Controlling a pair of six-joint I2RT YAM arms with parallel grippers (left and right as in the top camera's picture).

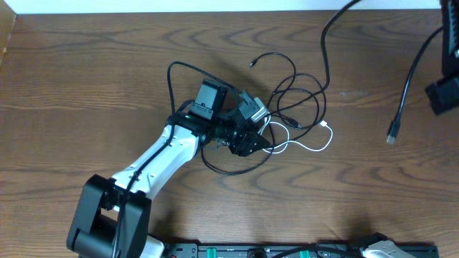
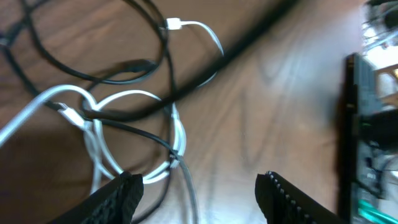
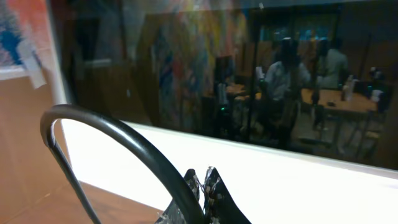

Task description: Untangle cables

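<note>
Table (image 1: 86,79) is brown wood, heavy grain, soft satin sheen. Black cables (image 2: 249,38) look like smooth rubbery plastic, and the white cable (image 2: 176,25) is glossier. Left gripper (image 2: 199,186) fingers (image 2: 121,196) are matt black plastic with ribbed edges. Left arm (image 1: 161,152) shell is shiny white plastic.

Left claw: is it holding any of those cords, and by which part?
Nothing is held. The left claw is open above the tangle, the white cable and black cables lying loose near its fingers.
</note>
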